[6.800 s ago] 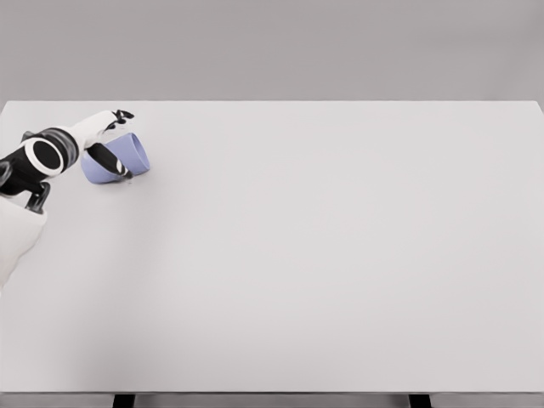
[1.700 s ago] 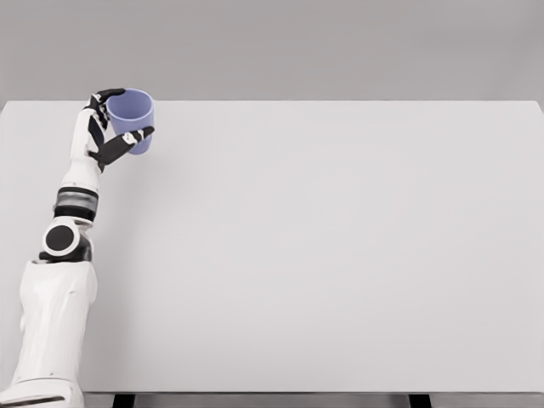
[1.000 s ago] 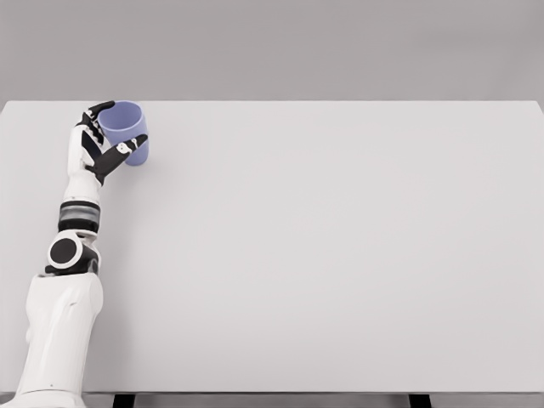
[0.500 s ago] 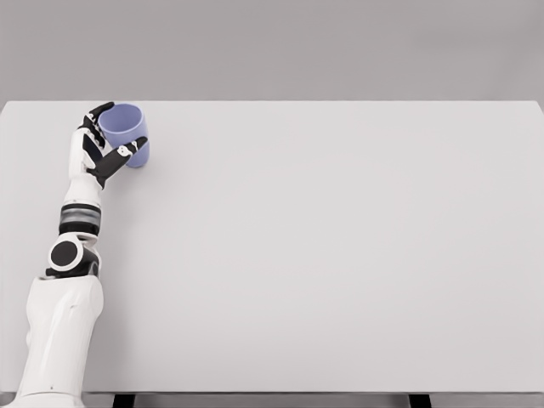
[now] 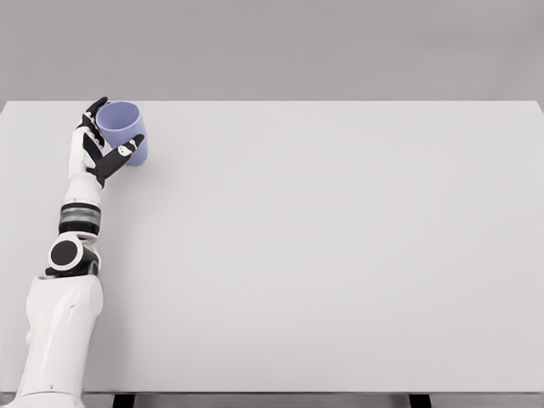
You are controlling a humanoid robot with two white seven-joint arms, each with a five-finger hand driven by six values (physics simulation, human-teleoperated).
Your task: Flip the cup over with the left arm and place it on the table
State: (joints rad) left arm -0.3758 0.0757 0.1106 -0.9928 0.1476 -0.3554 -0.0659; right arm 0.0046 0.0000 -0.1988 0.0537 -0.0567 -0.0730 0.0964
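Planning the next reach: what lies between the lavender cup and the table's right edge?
Nothing: the head view shows only bare white table from the lavender plastic cup, beside the left hand, to that edge.

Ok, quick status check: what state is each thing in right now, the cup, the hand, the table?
cup: upright, mouth facing up, resting on the table at its far left corner.
left hand: fingers spread around the cup's side, not clearly gripping.
table: white, carrying only the cup.
right arm: out of view.
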